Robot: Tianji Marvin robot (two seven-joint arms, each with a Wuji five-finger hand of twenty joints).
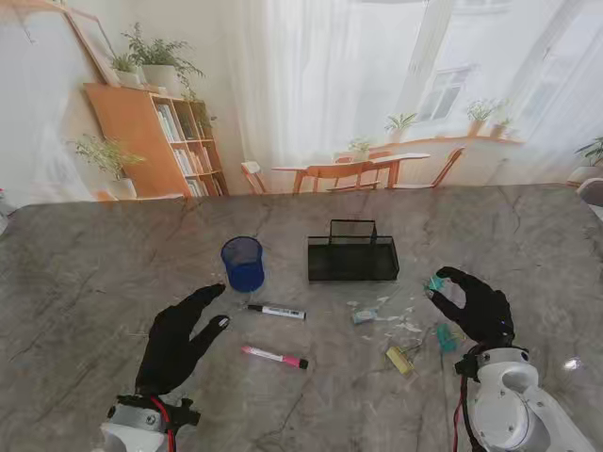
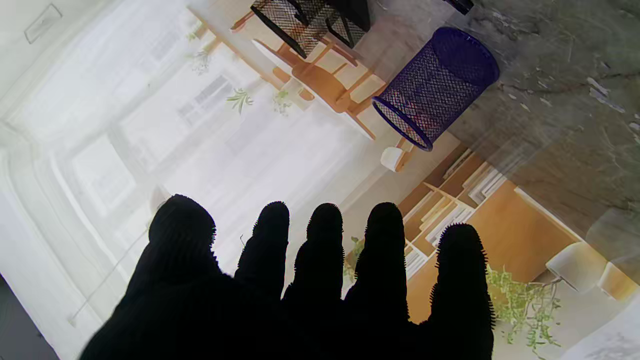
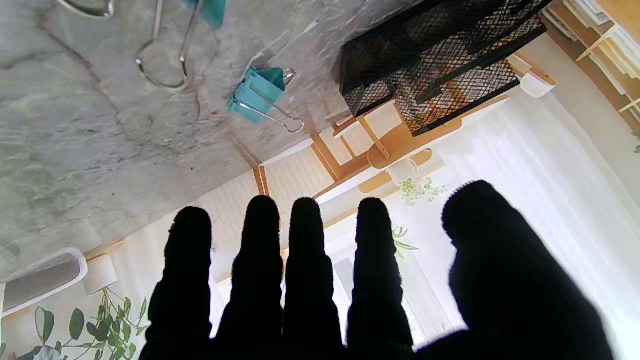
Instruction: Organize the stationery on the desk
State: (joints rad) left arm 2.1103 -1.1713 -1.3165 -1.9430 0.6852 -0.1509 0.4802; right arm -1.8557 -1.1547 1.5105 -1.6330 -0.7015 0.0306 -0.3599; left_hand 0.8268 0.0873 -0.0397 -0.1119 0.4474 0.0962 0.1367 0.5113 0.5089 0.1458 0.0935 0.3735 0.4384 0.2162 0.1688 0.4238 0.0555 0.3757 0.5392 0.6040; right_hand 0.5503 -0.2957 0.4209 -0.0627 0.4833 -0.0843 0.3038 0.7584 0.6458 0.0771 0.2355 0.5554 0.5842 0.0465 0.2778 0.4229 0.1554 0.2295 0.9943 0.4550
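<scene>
A blue mesh pen cup [image 1: 243, 263] [image 2: 435, 85] stands left of a black mesh tray [image 1: 352, 252] [image 3: 440, 55]. Nearer to me lie a white marker with a black cap [image 1: 278, 311] and a pink marker [image 1: 273, 357]. My left hand [image 1: 179, 344] [image 2: 320, 280] hovers open beside the markers, its fingers spread toward the cup. On the right, a teal binder clip [image 1: 434, 282] [image 3: 257, 95] sits just off the fingertips of my right hand [image 1: 476, 306] [image 3: 350, 280]. In the right wrist view those fingers are straight and apart with nothing between them.
More clips lie scattered between the tray and my right arm: a grey-blue one [image 1: 363, 317], a yellow one [image 1: 399, 360] and a teal one [image 1: 446, 337] by the wrist. The grey marble table [image 1: 94, 264] ends at a printed room backdrop behind the tray.
</scene>
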